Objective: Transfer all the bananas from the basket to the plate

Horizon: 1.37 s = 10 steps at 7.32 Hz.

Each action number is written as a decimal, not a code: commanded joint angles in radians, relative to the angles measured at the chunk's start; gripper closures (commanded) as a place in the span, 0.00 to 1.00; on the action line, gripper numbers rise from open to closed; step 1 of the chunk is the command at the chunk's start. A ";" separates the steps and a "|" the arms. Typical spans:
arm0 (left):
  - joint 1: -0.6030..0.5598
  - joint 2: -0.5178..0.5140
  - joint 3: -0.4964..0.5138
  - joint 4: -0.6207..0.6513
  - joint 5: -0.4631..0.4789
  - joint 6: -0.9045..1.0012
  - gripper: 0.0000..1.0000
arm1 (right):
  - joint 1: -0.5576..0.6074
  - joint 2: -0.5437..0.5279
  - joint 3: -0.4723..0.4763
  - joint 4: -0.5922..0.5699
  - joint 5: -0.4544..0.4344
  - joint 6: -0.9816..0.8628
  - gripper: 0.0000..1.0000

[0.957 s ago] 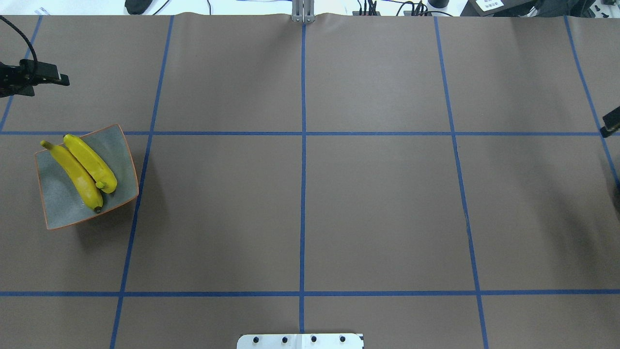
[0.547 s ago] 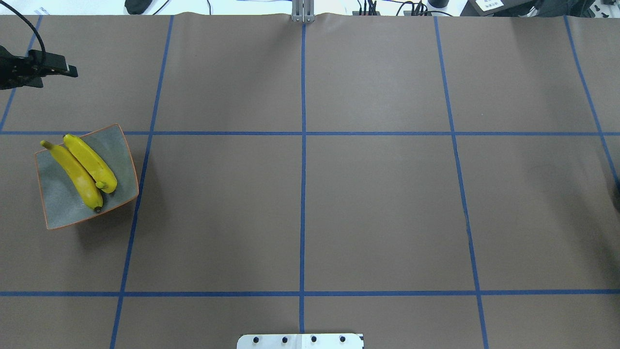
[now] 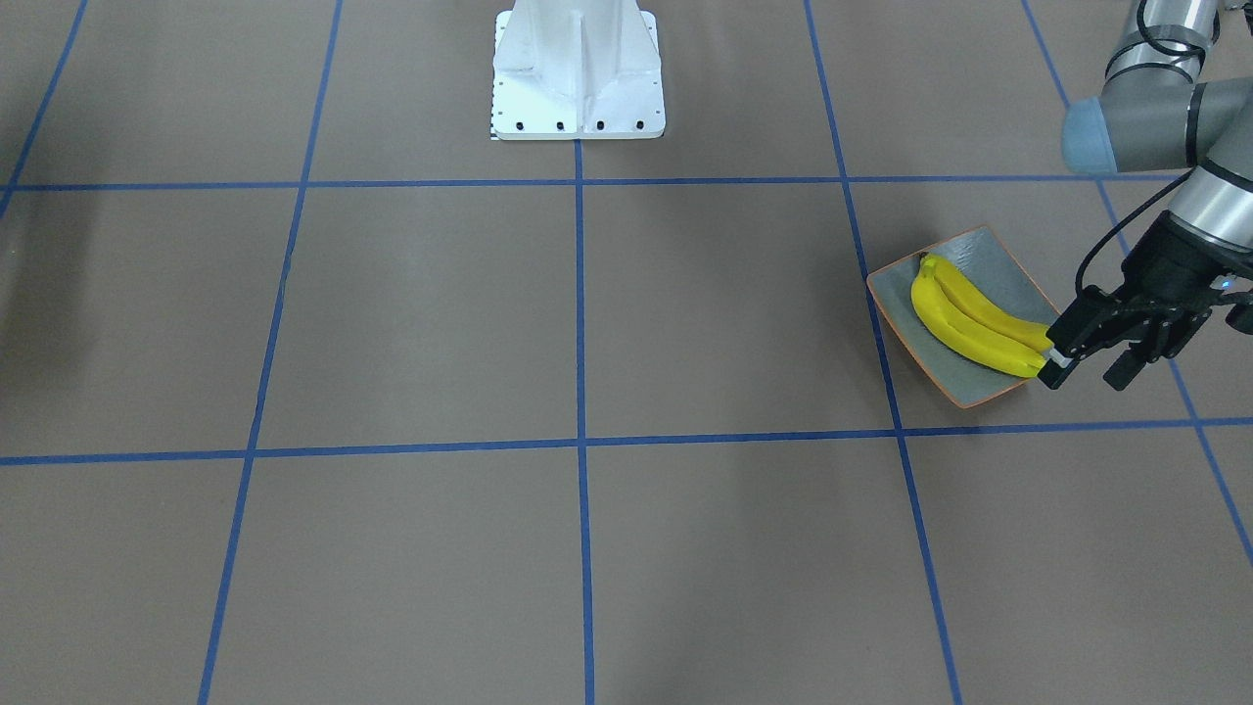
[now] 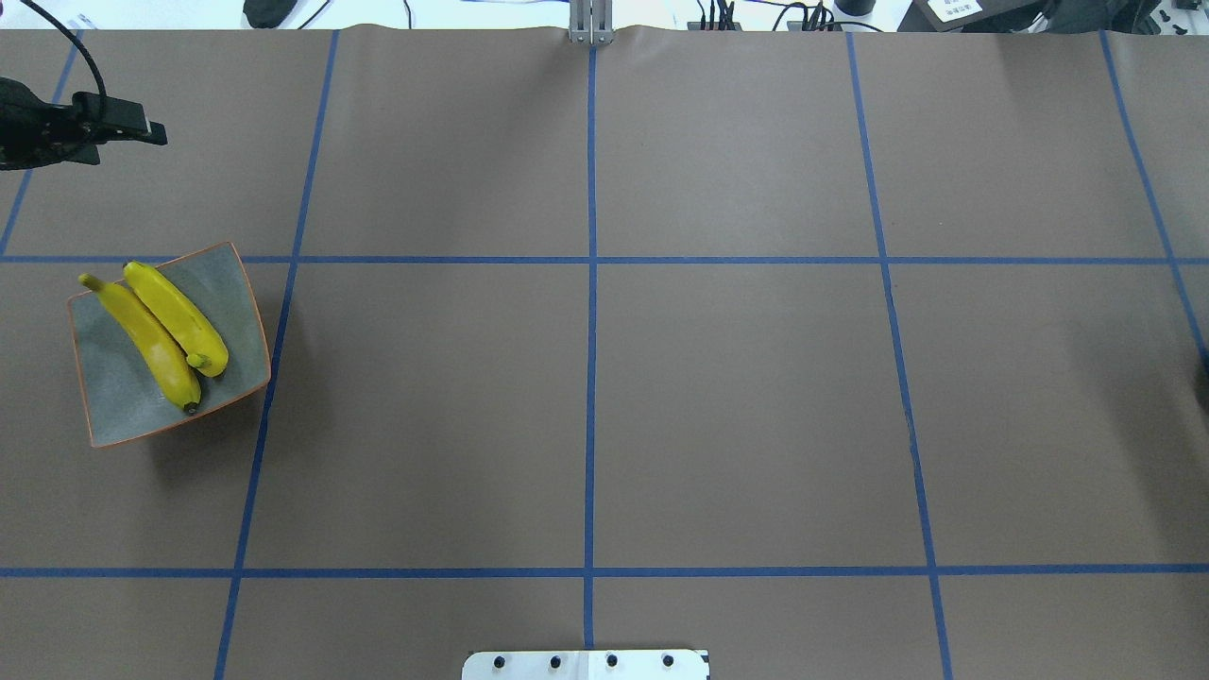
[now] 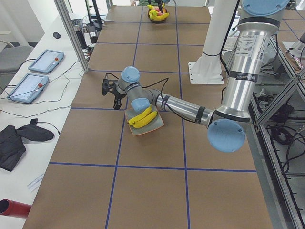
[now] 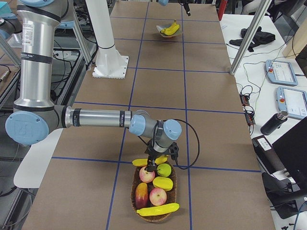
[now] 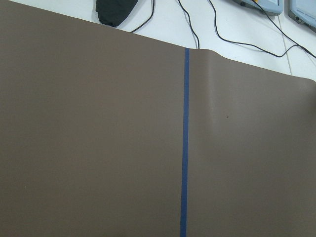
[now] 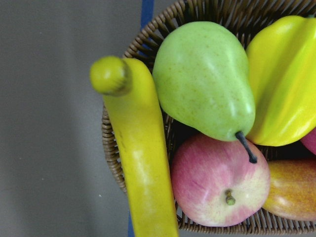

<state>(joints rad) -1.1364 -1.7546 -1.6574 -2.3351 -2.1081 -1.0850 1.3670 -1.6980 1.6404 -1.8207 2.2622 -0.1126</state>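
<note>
Two yellow bananas [image 4: 156, 335] lie side by side on the grey-blue plate [image 4: 123, 406] at the table's left; they also show in the front view [image 3: 969, 313]. My left gripper [image 3: 1087, 375] hangs open and empty beyond the plate's far end. At the right end stands a wicker basket [image 6: 170, 194]. One banana [image 8: 140, 163] lies across its rim and another [image 6: 158, 209] lies at its near end. My right gripper [image 6: 156, 160] hovers over the rim banana. It is open.
The basket also holds a green pear [image 8: 205, 79], apples [image 8: 217, 182] and other yellow and orange fruit. The robot's white base [image 3: 578, 69] stands at mid table. Cables and a dark cloth [image 7: 118, 12] lie past the far edge.
In the overhead view my left gripper has moved a little to the right and farther from the plate. The right gripper's tip has left that view's right edge.
</note>
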 commanded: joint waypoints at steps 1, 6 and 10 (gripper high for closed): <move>0.001 -0.003 0.002 -0.001 0.000 0.001 0.00 | -0.002 -0.011 -0.011 0.006 0.055 -0.002 0.00; 0.001 -0.008 0.001 -0.003 0.000 0.002 0.00 | -0.006 -0.060 -0.040 0.060 0.114 -0.012 0.00; 0.003 -0.008 0.002 -0.003 0.000 0.004 0.00 | -0.040 -0.058 -0.040 0.072 0.172 -0.013 0.01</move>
<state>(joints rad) -1.1342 -1.7625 -1.6558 -2.3378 -2.1077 -1.0826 1.3390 -1.7564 1.6002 -1.7572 2.4213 -0.1252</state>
